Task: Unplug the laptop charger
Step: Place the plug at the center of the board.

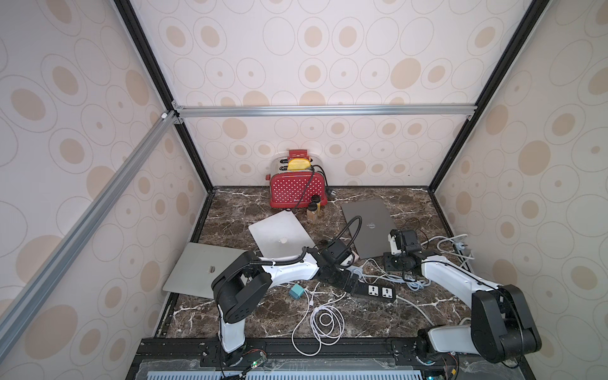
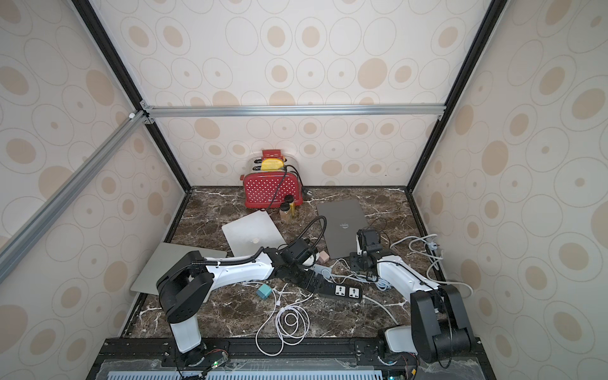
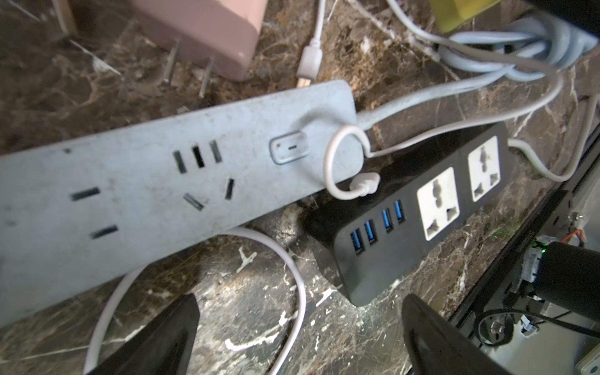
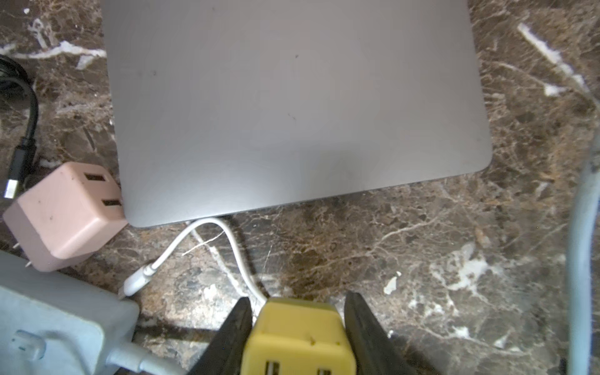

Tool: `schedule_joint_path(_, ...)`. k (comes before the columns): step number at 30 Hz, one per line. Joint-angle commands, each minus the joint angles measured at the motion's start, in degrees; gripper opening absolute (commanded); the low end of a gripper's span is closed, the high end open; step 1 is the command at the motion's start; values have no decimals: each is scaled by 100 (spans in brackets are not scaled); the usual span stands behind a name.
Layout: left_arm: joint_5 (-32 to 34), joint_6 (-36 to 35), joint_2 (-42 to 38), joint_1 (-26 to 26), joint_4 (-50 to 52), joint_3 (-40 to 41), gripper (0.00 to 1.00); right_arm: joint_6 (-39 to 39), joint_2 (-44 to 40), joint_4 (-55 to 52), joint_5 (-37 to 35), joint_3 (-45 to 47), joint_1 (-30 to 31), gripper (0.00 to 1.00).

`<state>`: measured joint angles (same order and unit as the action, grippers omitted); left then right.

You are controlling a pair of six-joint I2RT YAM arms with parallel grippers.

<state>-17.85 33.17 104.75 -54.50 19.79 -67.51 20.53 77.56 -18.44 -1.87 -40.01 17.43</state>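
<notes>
Clamped in the right gripper [image 4: 297, 308]: a yellow charger block [image 4: 298, 337], black fingers [image 4: 238, 319] pressed to both its sides, held just off the near edge of a closed dark grey laptop [image 4: 292, 107]. Trailing from the block, a thin white cable [image 4: 233, 246], looped up to the laptop's edge and back down to a loose plug lying on the marble table [image 4: 422, 259] just beside a pale blue power strip [image 4: 58, 324]. Just beside the laptop's corner, a pink adapter [image 4: 65, 214], prongs bare.

Spread wide and holding nothing, the left gripper [image 3: 297, 324], poised above marble between the pale blue power strip and a black power strip [image 3: 422, 220], every visible socket on both unoccupied.

In both top views, right gripper pointed down right of centre in the lower half of the frame, charger hidden beneath it; left gripper [image 1: 347, 281] near centre, over the black strip's end. Further back, a red toaster [image 1: 297, 189] against the rear wall at centre frame; a silver laptop [image 1: 279, 235] in front of it; a third laptop [image 1: 200, 266] at lower left; a teal cube [image 1: 296, 291] and a coiled white lead [image 1: 324, 320] toward the bottom centre.
</notes>
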Motion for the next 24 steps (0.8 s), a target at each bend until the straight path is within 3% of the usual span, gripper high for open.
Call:
schedule_joint_path(1,131,-81,-239,-25,28,-3,99,58,37,-74,29,132,2,20)
schedule_joint_path(14,372,-140,-815,-26,-14,104,99,5,-523,-367,-211,138,-3,42)
schedule_joint_path(24,1011,-360,-1462,-8,238,220,99,-191,-1086,-735,-531,-214,-2,59)
